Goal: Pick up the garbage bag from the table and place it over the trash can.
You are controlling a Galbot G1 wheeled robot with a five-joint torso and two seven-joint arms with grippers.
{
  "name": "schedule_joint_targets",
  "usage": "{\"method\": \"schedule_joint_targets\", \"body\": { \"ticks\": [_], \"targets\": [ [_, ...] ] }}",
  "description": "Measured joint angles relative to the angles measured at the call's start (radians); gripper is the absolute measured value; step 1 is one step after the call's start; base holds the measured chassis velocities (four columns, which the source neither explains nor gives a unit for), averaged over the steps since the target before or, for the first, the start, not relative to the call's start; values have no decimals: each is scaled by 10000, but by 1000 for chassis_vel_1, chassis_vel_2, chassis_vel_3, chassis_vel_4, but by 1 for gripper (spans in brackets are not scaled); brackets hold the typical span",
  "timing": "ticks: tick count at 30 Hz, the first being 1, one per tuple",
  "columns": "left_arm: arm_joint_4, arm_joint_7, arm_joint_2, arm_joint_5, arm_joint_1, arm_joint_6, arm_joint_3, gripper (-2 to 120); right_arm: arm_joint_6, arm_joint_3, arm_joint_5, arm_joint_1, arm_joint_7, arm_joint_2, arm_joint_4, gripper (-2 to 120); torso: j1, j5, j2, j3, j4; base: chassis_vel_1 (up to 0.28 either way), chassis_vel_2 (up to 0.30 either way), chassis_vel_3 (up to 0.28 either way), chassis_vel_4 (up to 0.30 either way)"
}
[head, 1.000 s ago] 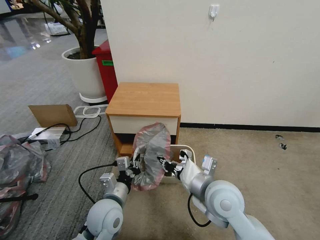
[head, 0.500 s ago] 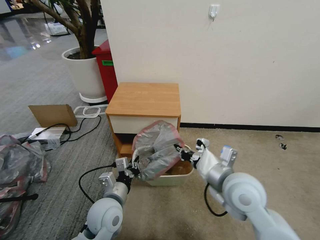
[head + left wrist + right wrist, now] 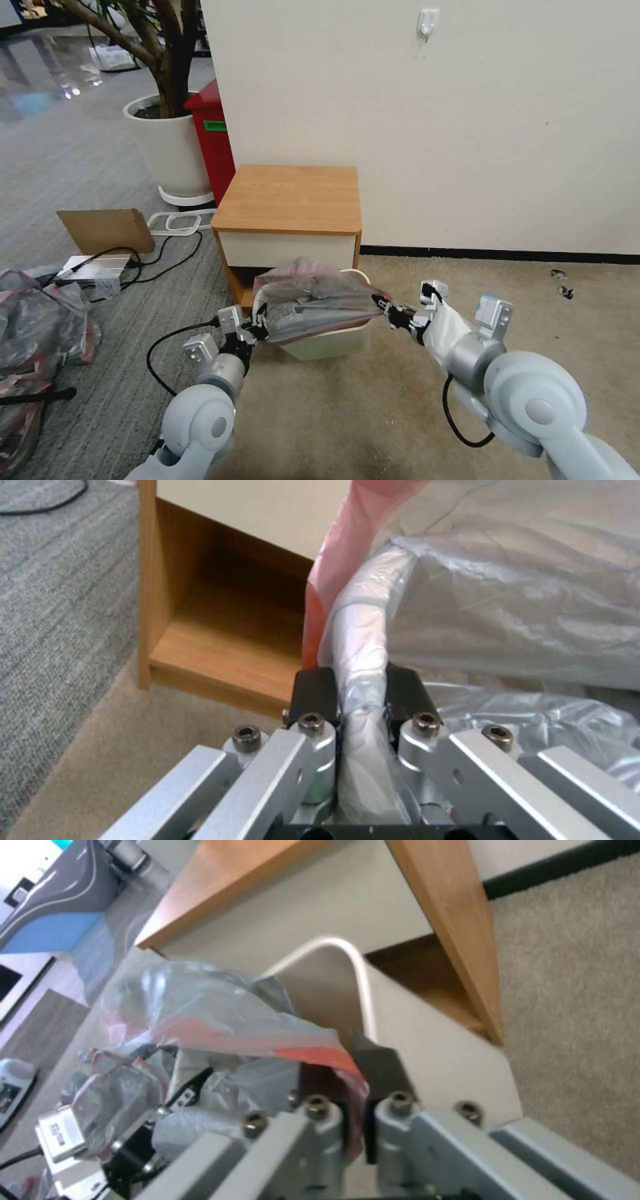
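Compared with a second ago, the garbage bag [image 3: 313, 303] has been stretched out sideways: it was bunched up tall between the two arms, and now it's pulled out flat and wide, lying across the top of the trash can [image 3: 327, 341]. The right arm has swung out to the robot's right, and the left one has shifted a bit to its left.

The left gripper [image 3: 257, 328] is clamped on the left edge of the bag; in the left wrist view the black pads [image 3: 317, 692] squeeze a rolled-up strip of grey plastic [image 3: 363, 630] with the pink rim just beside it. The right gripper [image 3: 389, 312] is pinching the bag's right end, just past the can's right side, and the right wrist view shows the red rim of the bag [image 3: 320, 1055] caught between its closed fingers [image 3: 377, 1065], with the cream wall of the can [image 3: 427, 1040] right next to it.

The can sits on the beige carpet [image 3: 467, 373] right in front of the table [image 3: 290, 200], whose top is bare wood. The far corner of the can's rim pokes out behind the bag, not covered.
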Motion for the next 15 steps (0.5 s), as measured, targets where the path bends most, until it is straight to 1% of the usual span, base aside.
{"method": "schedule_joint_targets", "body": {
  "ticks": [1,2,3,4,6,7,8,9,10,11,13,15],
  "targets": [
    [0,-2,-1,7,0,6,30,7,-73,6,-29,-3,-56,-1,66,10,0,0,0,0,0,0,0,0,0],
    [0,-2,-1,7,0,6,30,7,-73,6,-29,-3,-56,-1,66,10,0,0,0,0,0,0,0,0,0],
    [-1,-2,-1,16,-1,12,61,7,-140,15,-135,-1,-137,-20,156,14,0,0,0,1,0,0,0,0,0],
    [-2,-3,0,28,-3,17,87,7,-226,31,-370,-1,-281,-72,260,20,0,1,0,0,0,0,0,0,0],
    [-2,-3,1,43,-13,28,134,7,-411,150,-1203,-91,-872,-232,408,28,0,0,0,0,1,0,0,0,0],
    [-2,-3,4,45,-23,31,149,7,-457,224,-1973,-174,-1345,-328,457,34,0,0,0,0,0,0,0,0,0],
    [-2,-3,4,45,-23,31,149,7,-457,224,-1973,-174,-1345,-328,457,34,0,0,0,0,0,0,0,0,0],
    [-2,-3,7,48,-30,36,164,7,-437,294,-2814,-247,-1921,-429,495,37,0,1,0,0,-1,0,0,0,0],
    [-5,-3,15,58,-34,39,174,7,-357,355,-3726,-291,-2673,-549,531,43,0,-1,0,0,-1,0,0,0,0],
    [-5,-3,15,58,-34,39,174,7,-357,355,-3726,-291,-2673,-549,531,43,0,-1,0,0,-1,0,0,0,0],
    [-23,-3,39,148,-27,41,194,7,-144,278,-4841,-116,-3661,-668,546,52,0,0,0,0,-2,0,0,0,0],
    [-44,-3,63,250,8,41,205,7,149,25,-5468,256,-4180,-696,386,59,0,0,0,0,1,0,0,0,0]
  ]
}}
